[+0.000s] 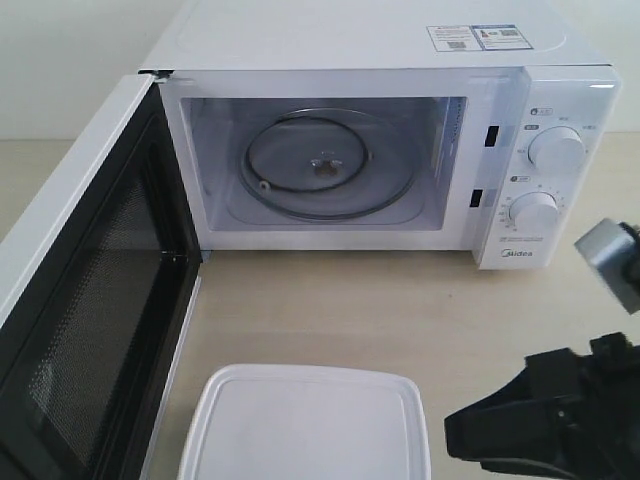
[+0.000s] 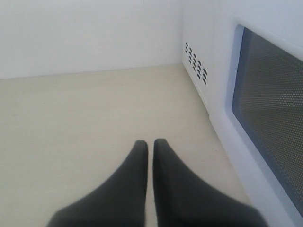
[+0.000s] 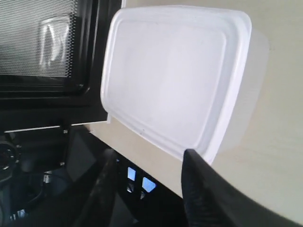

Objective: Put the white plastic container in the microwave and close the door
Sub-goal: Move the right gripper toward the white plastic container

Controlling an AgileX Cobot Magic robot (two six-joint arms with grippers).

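The white plastic container (image 1: 305, 425) lies lid up on the table near the front edge, in front of the microwave (image 1: 400, 60). The door (image 1: 90, 330) stands swung wide open to the left, and the glass turntable (image 1: 310, 165) inside is bare. My right gripper (image 1: 462, 437) sits just right of the container, open; in the right wrist view the gripper (image 3: 150, 156) has one fingertip (image 3: 190, 158) at the container's (image 3: 170, 75) near corner, with nothing between the jaws. My left gripper (image 2: 150, 143) is shut and empty over the table, beside the door's outer window (image 2: 270, 118).
The microwave's control panel with two dials (image 1: 555, 150) is at the right. Vent holes (image 2: 196, 61) mark the microwave's side wall. The open door (image 3: 42, 47) stands close to the container's left side. Bare tabletop (image 1: 400, 310) runs between container and microwave.
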